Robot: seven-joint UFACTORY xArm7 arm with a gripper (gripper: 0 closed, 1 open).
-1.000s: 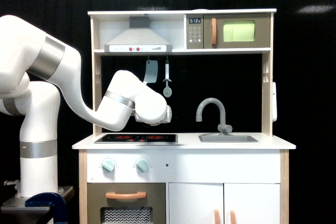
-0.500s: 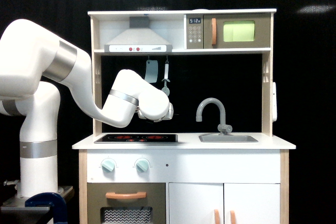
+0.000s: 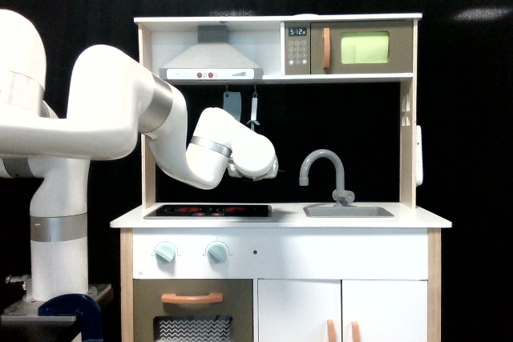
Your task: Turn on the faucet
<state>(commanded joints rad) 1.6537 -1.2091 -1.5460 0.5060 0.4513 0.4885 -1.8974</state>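
Faucet [image 3: 324, 167] grey, upright at back edge of sink [image 3: 349, 211], desk right half. Arm wrist [image 3: 250, 155] above stovetop [image 3: 208, 211], apart from spout, gap clear between. Gripper hidden behind wrist: grip state cannot tell. Cleaver [image 3: 232, 104] and pizza cutter hang just behind wrist.

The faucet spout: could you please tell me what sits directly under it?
Under the faucet spout lies the grey sink, set into the white countertop. Only its rim shows; the basin's inside is hidden from this side view.
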